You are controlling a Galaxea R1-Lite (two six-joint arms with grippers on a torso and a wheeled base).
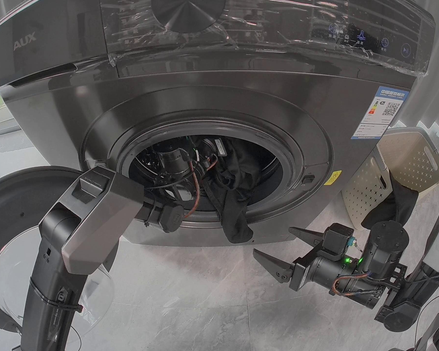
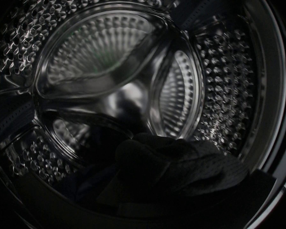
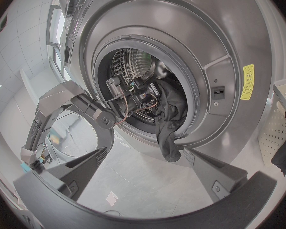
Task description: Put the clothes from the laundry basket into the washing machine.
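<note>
The grey washing machine [image 1: 219, 93] stands with its round opening uncovered. My left arm's wrist [image 1: 173, 159] is inside that opening, and its camera looks into the steel drum [image 2: 117, 64]. A black garment [image 1: 234, 191] lies over the lower rim of the opening, with one end hanging outside; the same garment [image 3: 168, 112] shows dark at the drum's bottom [image 2: 168, 172]. My right gripper [image 1: 273, 241] is open and empty, low above the floor in front of the machine, right of the hanging cloth. The cream laundry basket [image 1: 409, 171] stands right of the machine with another black garment [image 1: 395, 203] draped over its edge.
The machine's round door [image 1: 14, 230] is swung open to the left, beside my left arm. Grey tiled floor [image 1: 195, 293] lies free in front of the machine. The basket [image 3: 276, 124] sits close against the machine's right side.
</note>
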